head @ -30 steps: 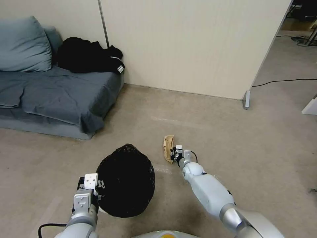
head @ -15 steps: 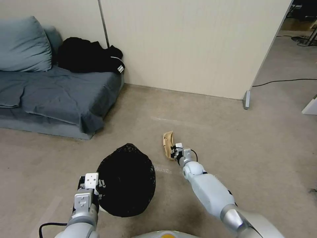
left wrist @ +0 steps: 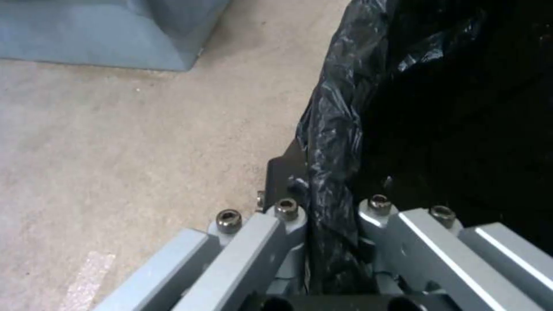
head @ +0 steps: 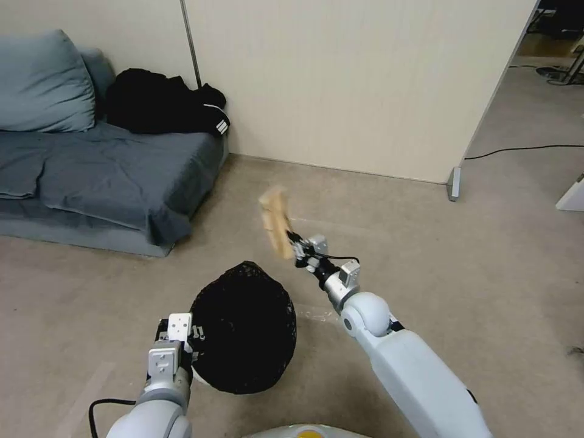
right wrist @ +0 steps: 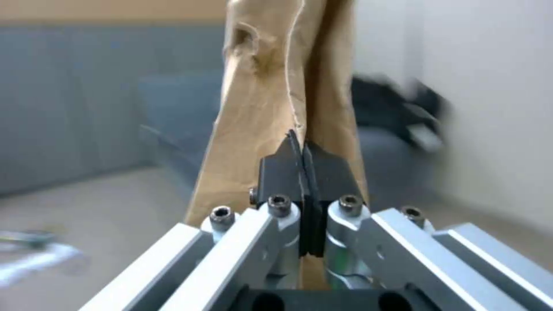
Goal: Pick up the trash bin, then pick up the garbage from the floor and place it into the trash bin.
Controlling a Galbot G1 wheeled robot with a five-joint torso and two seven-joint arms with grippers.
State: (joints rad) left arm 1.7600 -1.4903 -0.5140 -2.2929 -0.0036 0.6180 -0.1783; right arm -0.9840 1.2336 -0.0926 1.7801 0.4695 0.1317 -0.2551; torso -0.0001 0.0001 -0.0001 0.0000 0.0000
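Sofa sits by the wall. Nearer, the bag-lined trash bin hangs off the floor, its rim pinched by the left gripper. Right gripper, clamped tight on tan crumpled paper, holds it above the bin's far side.

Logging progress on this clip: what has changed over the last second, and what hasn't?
The right tool, shut on the tan crumpled paper, has lifted it off the floor and swung it up and leftward, beyond the trash bin. The left tool stays clamped on the bin's bag-lined rim; the bin has shifted slightly rightward. The sofa is unchanged.
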